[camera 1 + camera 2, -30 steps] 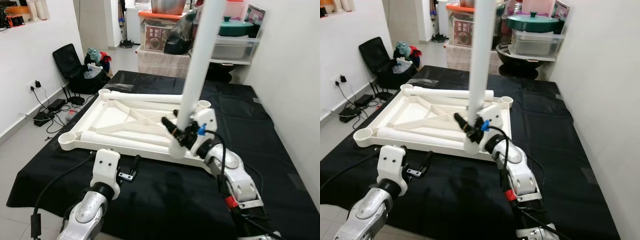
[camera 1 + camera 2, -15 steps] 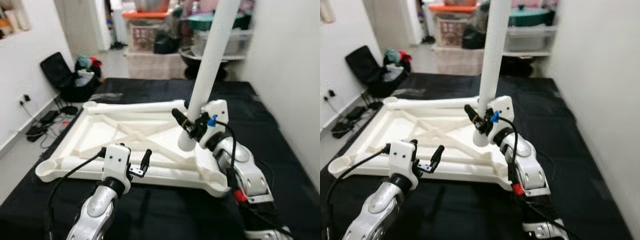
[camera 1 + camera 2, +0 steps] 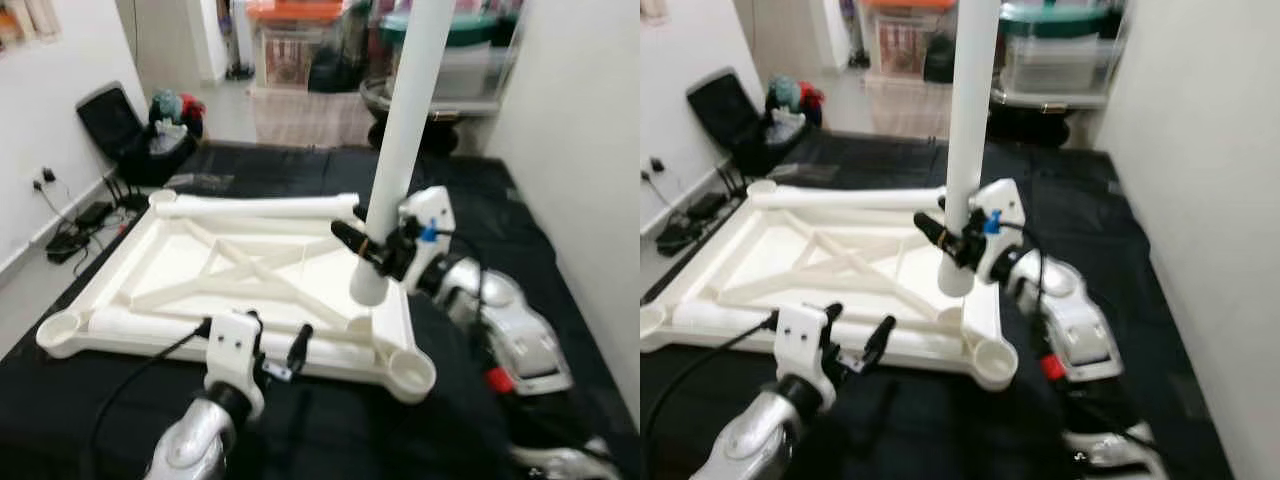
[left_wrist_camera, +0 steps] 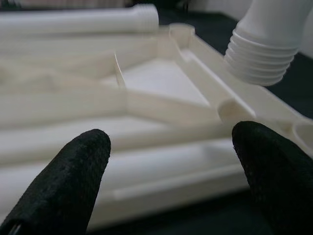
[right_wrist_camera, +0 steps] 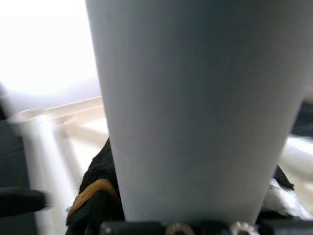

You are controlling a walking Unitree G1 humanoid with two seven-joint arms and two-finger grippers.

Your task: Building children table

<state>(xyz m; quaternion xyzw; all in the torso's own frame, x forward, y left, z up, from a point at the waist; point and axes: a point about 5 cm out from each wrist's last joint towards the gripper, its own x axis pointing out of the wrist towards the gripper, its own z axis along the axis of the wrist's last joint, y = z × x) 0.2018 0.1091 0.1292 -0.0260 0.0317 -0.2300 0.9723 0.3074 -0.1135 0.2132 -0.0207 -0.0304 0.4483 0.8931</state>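
Right gripper point(image 3: 372, 252): its black fingers are clamped on the lower part of a long white plastic table leg point(image 3: 405, 140), one finger on each side of the tube.
White leg: stands nearly upright, its ridged threaded bottom end point(image 4: 261, 61) hanging free above the right side of the tabletop, not seated in any socket.
Left gripper point(image 3: 278, 352): fingers spread wide apart and holding nothing; it hovers at the near edge of the tabletop, and in the left wrist view both black fingertips point(image 4: 73, 171) frame the frame's near rail without touching it.
White plastic tabletop point(image 3: 200, 275): lies upside down on the black cloth point(image 3: 470, 200) spread over a table, its crossed ribs facing up and round leg sockets at the corners; the near-right socket point(image 3: 412, 368) is open.
Second white leg point(image 3: 255, 205): lies flat along the far edge of the upturned top.
Black bag point(image 3: 125, 125): sits on the floor by the left wall, well apart from the work.
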